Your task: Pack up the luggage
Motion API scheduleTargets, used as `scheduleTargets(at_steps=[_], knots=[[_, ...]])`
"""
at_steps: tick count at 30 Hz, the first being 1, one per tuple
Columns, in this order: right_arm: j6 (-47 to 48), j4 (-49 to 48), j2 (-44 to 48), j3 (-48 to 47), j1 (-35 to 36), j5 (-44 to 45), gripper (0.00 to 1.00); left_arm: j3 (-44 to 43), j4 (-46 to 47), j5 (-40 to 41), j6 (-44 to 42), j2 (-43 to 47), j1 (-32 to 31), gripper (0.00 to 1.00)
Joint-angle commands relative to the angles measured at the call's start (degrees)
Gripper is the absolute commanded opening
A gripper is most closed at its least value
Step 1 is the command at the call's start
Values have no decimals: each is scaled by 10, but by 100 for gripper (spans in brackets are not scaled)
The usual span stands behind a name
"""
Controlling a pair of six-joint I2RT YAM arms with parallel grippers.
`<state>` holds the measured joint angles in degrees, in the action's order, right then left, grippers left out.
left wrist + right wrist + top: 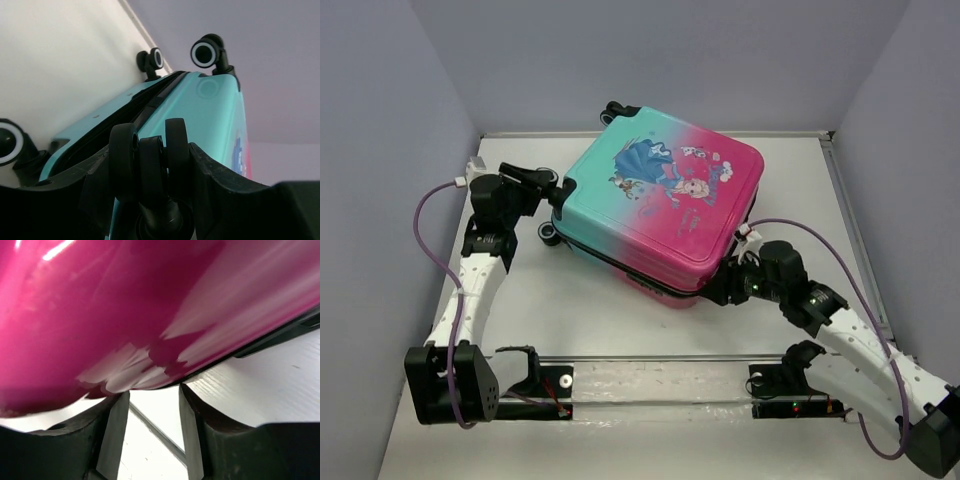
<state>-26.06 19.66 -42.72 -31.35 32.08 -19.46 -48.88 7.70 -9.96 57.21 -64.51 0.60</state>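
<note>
The luggage (660, 200) lies in the middle of the table, its pink-to-teal shell with the princess print facing up. The lid sits slightly raised over the lower half, with a dark gap along the seam. My left gripper (558, 190) is at its teal left corner. In the left wrist view the left gripper (150, 165) is shut on a black double wheel (150, 155) of the luggage (210, 110). My right gripper (725, 285) is at the pink near-right corner. In the right wrist view the right gripper (152, 400) is open, and its fingertips touch the underside of the pink shell (125, 305).
Other black wheels show at the far corner (620, 108) and in the left wrist view (206, 52). A metal rail (650, 358) runs along the near edge between the arm bases. Grey walls close in the table (570, 310) on three sides.
</note>
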Motion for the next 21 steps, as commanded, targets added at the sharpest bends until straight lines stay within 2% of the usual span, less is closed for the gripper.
scheduleTargets(at_steps=[1,5,7,12,15,21], knots=[[-17,-62,-20,23,32,28,48,29,75,-60,-46,15,-12,6],[-13,-128,-6,59,32,37,38,41,82,-30,-62,-4,-11,6],[-9,-140,-2,68,32,44,38,31,82,-28,-68,-18,-10,6],[-11,-144,5,98,32,65,43,-2,77,-20,-84,-62,-11,6],[-8,-146,10,103,32,72,55,-38,60,-16,-99,-85,7,6],[19,-160,-18,92,32,72,51,-63,48,-11,-116,-95,14,6]])
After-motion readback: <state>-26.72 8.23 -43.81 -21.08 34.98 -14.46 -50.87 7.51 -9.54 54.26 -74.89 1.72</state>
